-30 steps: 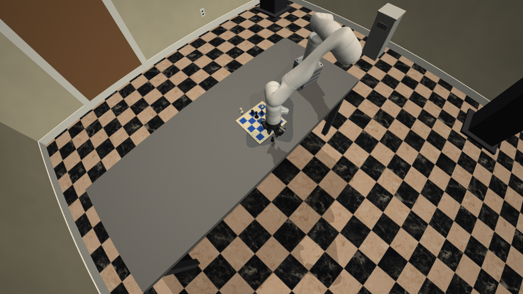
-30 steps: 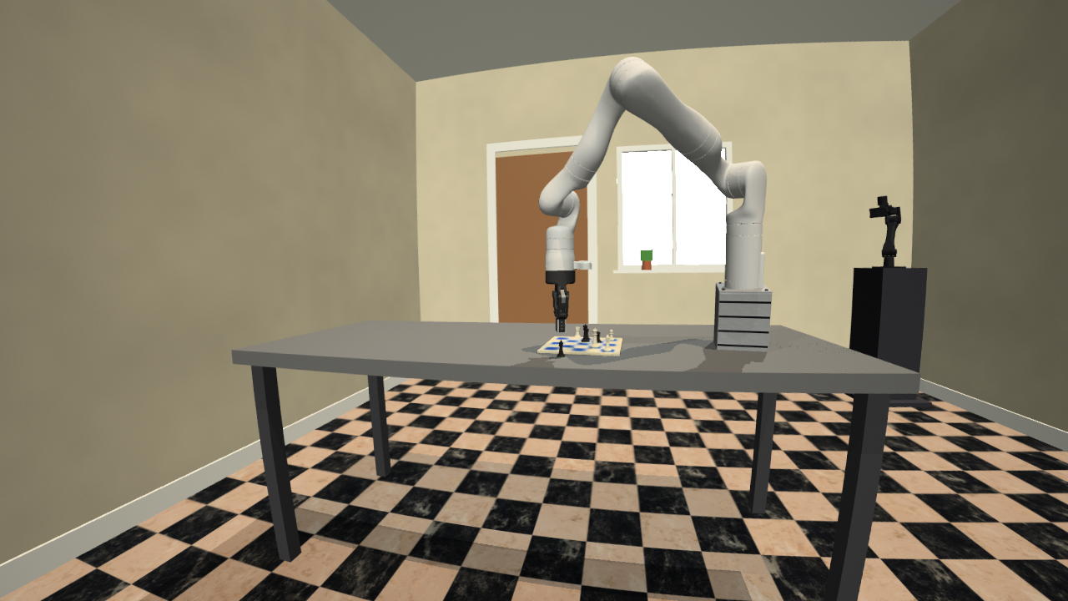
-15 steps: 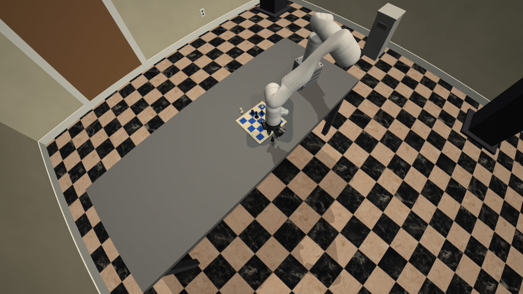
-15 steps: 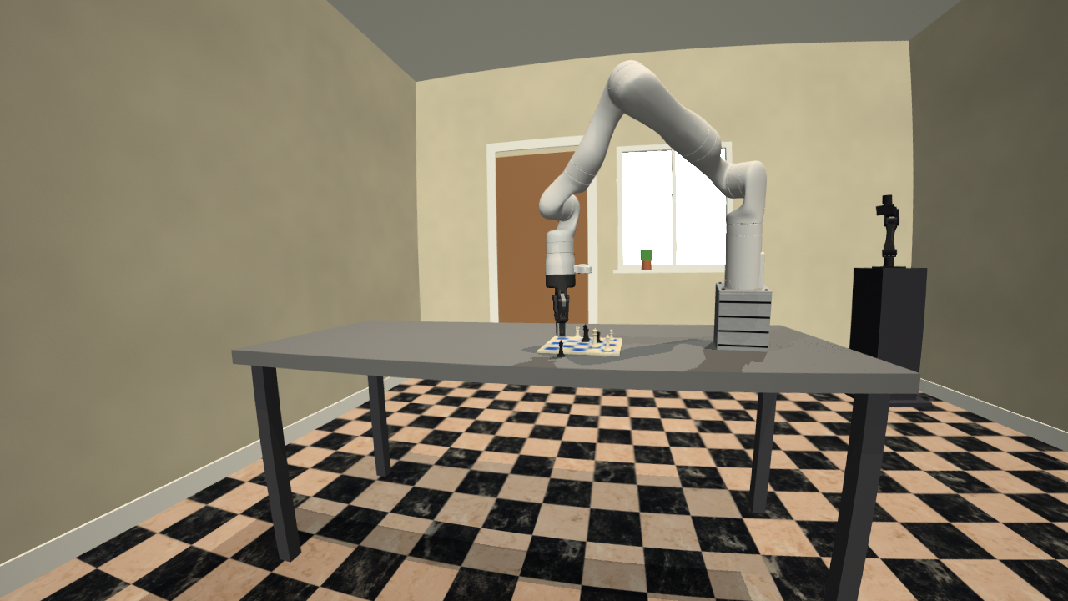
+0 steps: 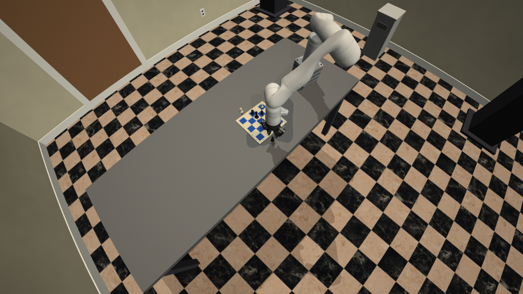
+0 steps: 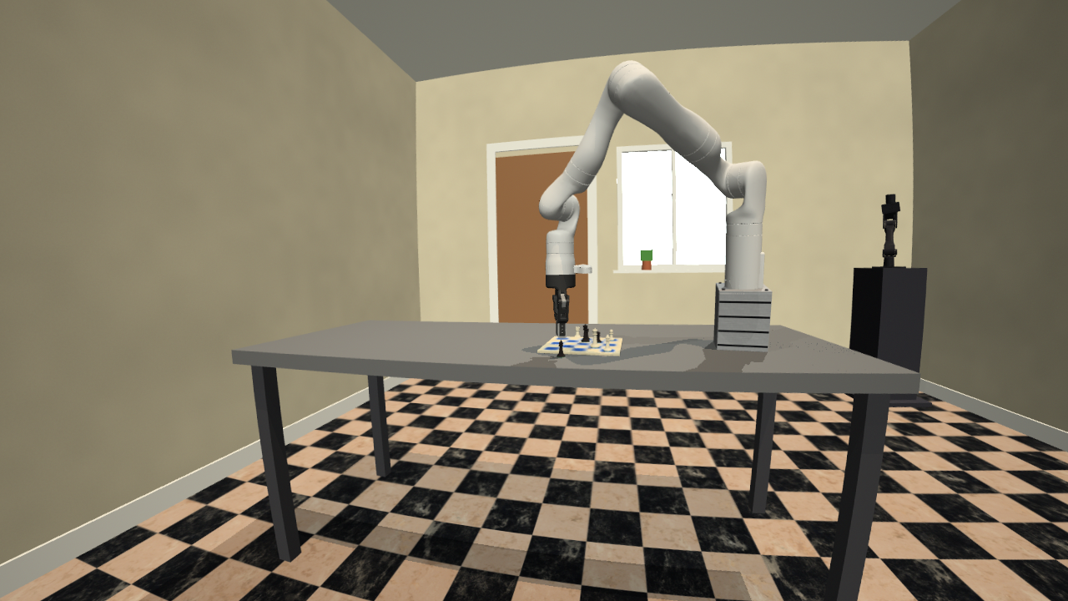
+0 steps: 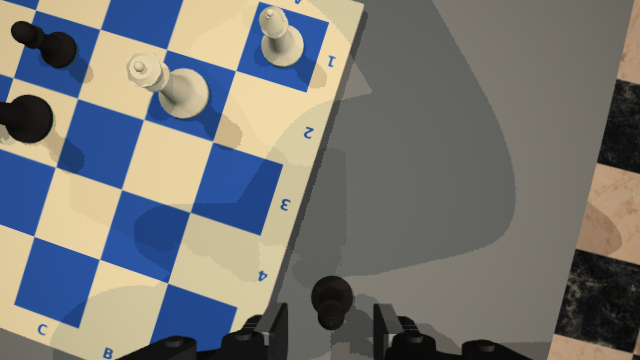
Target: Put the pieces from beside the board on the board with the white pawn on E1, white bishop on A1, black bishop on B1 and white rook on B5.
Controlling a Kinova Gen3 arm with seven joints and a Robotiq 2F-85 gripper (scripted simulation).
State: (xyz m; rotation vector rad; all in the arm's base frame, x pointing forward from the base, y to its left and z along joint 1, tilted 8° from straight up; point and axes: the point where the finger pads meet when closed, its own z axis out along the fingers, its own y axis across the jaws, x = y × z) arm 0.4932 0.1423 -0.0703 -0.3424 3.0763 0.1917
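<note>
Tool [image 7: 330, 320] part-spread, pinching nothing; black bishop [image 7: 331, 300] upright on surface [image 7: 450, 150] at bottom centre of wrist view, directly below, centred between jaws.

Matt grey table [image 7: 450, 150]; smooth glossy black bishop [image 7: 331, 300].

Plain room: brown door [image 6: 539, 237], window [image 6: 664, 205], checkered floor [image 6: 522, 478], grey table [image 6: 418, 351].

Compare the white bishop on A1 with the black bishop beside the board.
The white bishop is pale and stands on the board's blue A1 square; the black bishop is dark and stands off the board on the table, near row 4. The black one stands below the open gripper's fingers, untouched; the white one is far from them. Both stand upright.
</note>
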